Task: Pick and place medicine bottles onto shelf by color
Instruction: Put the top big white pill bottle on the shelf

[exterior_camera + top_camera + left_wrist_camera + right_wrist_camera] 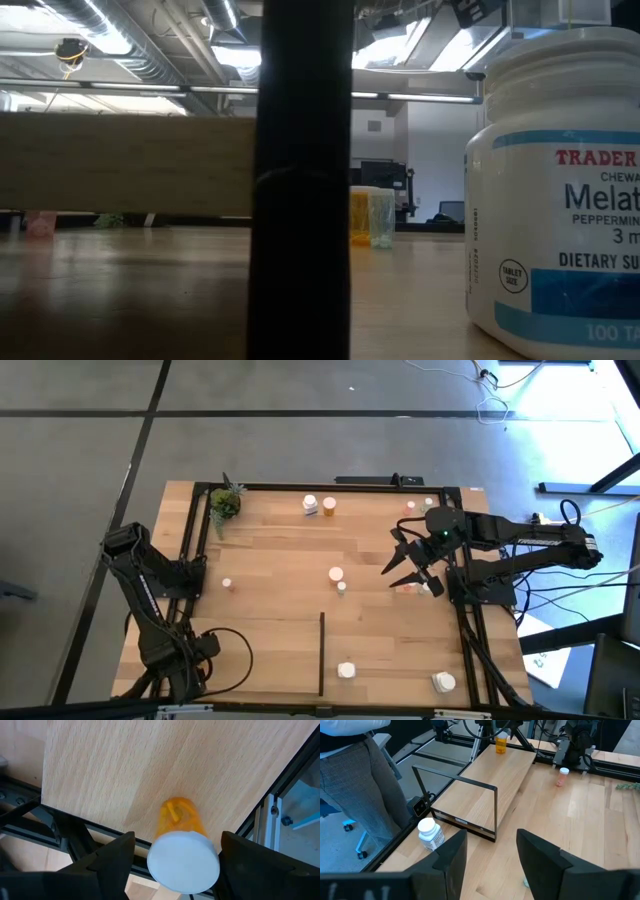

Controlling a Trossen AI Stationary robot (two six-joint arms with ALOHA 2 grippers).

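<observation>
Near edge of the shelf (270,550): a large white bottle (443,682) stands in the right corner. A smaller white bottle (346,671) sits just right of the thin black divider (321,655), and in the low view its printed label fills the right side.

Near-left corner: the left gripper (177,842) hangs over the board close to the black rail (75,827). Pincer released, jaws spread. An orange bottle with a white cap (182,857) stands upright between them on the wood. There is a clear gap on one side of the cap. Cannot tell whether the other finger touches it.

Mid-board: a small pinkish bottle (227,585) stands alone on the left, near the left arm. Two small white-capped bottles (336,573) sit close together around the centre. The right gripper (490,837) hovers right of them, pincer released, nothing between the fingers. A pale object (405,588) lies on the wood beside it, too small to identify.

Far edge: a white bottle (310,505) and an orange one (329,507) stand side by side. A green plant (225,505) is in the left corner. Two more small bottles (429,503) are toward the right.
</observation>
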